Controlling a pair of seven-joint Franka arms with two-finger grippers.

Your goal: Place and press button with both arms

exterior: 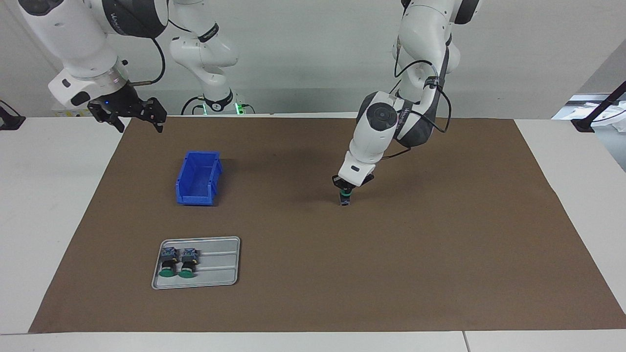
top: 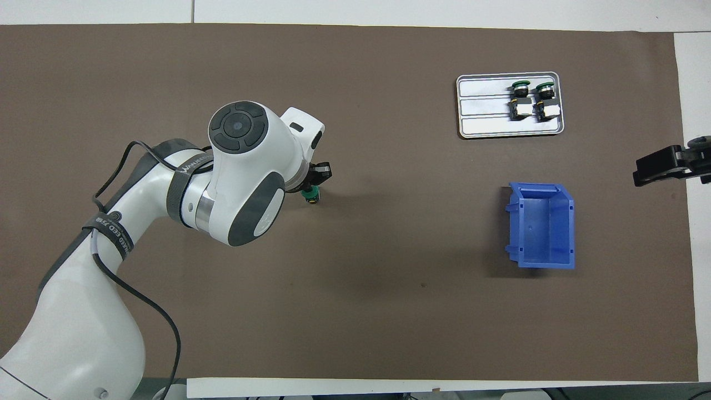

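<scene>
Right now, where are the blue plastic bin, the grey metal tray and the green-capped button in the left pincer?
Blue plastic bin [exterior: 183,184], facing view, side wall.
Grey metal tray [exterior: 220,264], facing view, bare ribbed floor.
Green-capped button [top: 310,195], overhead view, green cap.

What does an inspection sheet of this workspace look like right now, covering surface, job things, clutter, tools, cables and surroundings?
Surface: brown mat over a white table.
Job's things: one button gripped upright near the mat's middle, whether touching it cannot be told; two more buttons lying in the grey tray, toward the right arm's end.
Clutter: blue bin, looks empty, nearer the robots than the tray.
Tools: left tool shut on the button; right tool open, raised over the mat's edge, waiting.
Cables: black cable looping along the left arm, off the mat.
Surroundings: smaller white arm with a green-lit base by the wall.
</scene>
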